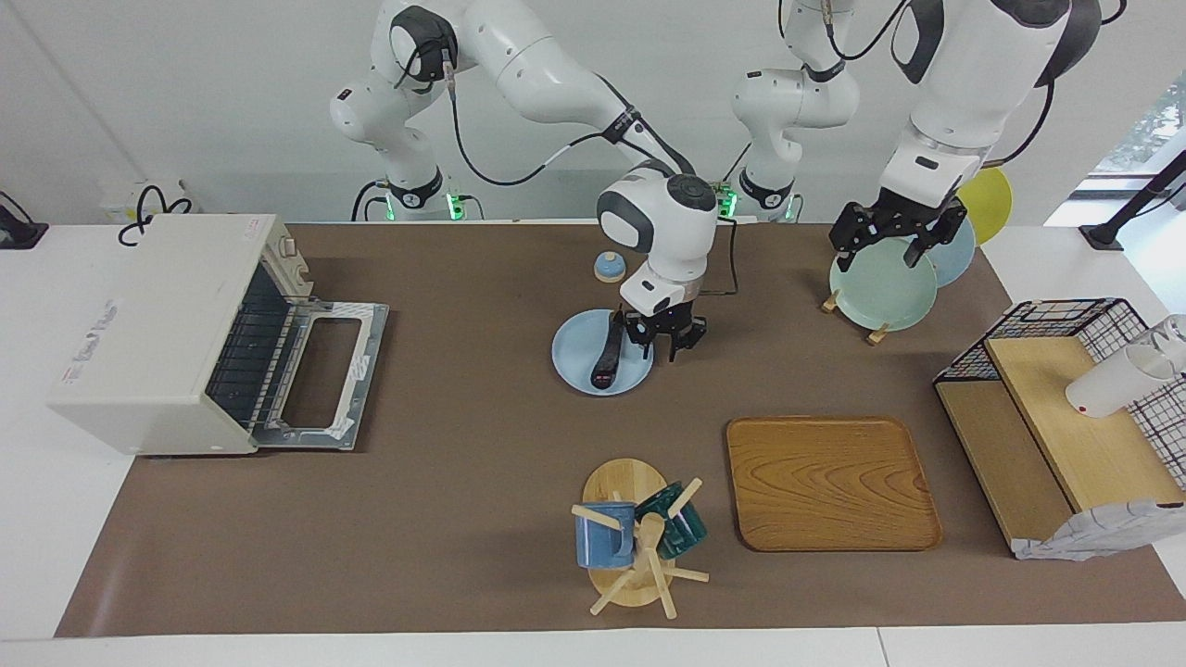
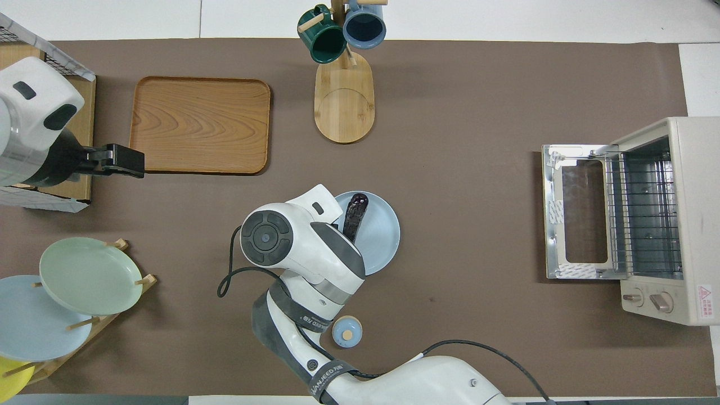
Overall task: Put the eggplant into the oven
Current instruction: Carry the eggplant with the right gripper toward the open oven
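Observation:
The dark purple eggplant point(image 1: 609, 355) lies on a light blue plate point(image 1: 574, 357) in the middle of the table, its stem end toward the robots. My right gripper point(image 1: 669, 347) hangs low at the plate's rim on the side toward the left arm's end, just beside the eggplant, open and holding nothing. In the overhead view the right wrist covers part of the eggplant point(image 2: 355, 211) and plate point(image 2: 383, 232). The off-white oven point(image 1: 157, 333) stands at the right arm's end, its door point(image 1: 320, 371) folded down flat. My left gripper point(image 1: 894, 241) waits open, raised near the wooden tray.
A mug tree point(image 1: 635, 547) with two mugs and a wooden tray point(image 1: 829, 482) sit farther from the robots. A rack of plates point(image 1: 880, 283), a wire basket shelf point(image 1: 1066, 408) with a white cup point(image 1: 1107, 384), and a small blue lid point(image 1: 609, 267) are also here.

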Motion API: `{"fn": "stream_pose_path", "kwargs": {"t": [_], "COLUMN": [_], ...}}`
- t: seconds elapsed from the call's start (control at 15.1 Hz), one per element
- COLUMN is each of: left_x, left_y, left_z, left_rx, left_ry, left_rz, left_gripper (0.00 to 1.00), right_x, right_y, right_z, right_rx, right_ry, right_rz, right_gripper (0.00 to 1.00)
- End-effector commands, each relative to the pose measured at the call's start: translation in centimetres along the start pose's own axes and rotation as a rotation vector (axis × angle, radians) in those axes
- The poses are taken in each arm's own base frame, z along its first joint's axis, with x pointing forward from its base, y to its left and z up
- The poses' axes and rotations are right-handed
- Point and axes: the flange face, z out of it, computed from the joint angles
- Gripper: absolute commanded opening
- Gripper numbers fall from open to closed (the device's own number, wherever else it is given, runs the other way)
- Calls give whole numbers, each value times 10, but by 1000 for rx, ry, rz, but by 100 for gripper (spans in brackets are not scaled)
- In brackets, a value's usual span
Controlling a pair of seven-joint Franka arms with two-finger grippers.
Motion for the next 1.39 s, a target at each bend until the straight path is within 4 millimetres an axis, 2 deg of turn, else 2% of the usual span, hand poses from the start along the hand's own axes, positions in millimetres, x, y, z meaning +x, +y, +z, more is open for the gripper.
{"fn": "stream_pose_path", "kwargs": {"t": [0.0, 0.13, 0.2, 0.26, 0.33, 0.4, 0.6, 0.66, 0.73, 0.79, 0.93, 1.06, 1.19, 1.32], "left_x": [-1, -1, -1, -3, -2, 0, 13, 19, 19, 20, 15, 14, 13, 13], "left_y": [-13, -17, -22, -26, -29, -26, -27, -27, -27, -26, -26, -25, -23, -24], "left_z": [0, 6, 12, 18, 22, 27, 31, 7, -8, -5, 9, 12, 11, 10], "left_rx": [19, 12, 13, 16, 17, 17, 14, 9, 7, 4, -15, -35, -36, -35], "left_ry": [-1, -12, -28, -45, -53, -59, -89, -78, -69, -76, -92, -95, -95, -93], "left_rz": [-13, -15, -9, 14, 31, 36, 34, 35, 36, 36, 20, 12, 7, 5], "left_gripper": [100, 100, 100, 100, 100, 100, 100, 100, 100, 100, 100, 100, 100, 100], "right_x": [-7, -11, -12, -11, -11, -11, 6, 12, 17, 26, 56, 89, 112, 123], "right_y": [13, 16, 16, 18, 19, 19, 25, 27, 32, 44, 89, 144, 217, 291], "right_z": [10, 16, 15, 15, 14, 12, -17, -29, -36, -39, -59, -80, -91, -96], "right_rx": [-12, -5, -6, -16, -30, -51, -160, -206, -237, -259, -292, -311, -296, -284], "right_ry": [19, 20, 19, 14, 8, -2, -8, -17, -25, -41, -79, -102, -141, -187], "right_rz": [-19, -21, -23, -24, -35, -46, -91, -138, -170, -182, -166, -170, -175, -167], "right_gripper": [49, 46, 32, 7, 0, 0, 0, 0, 0, 0, 0, 0, 0, 0]}}
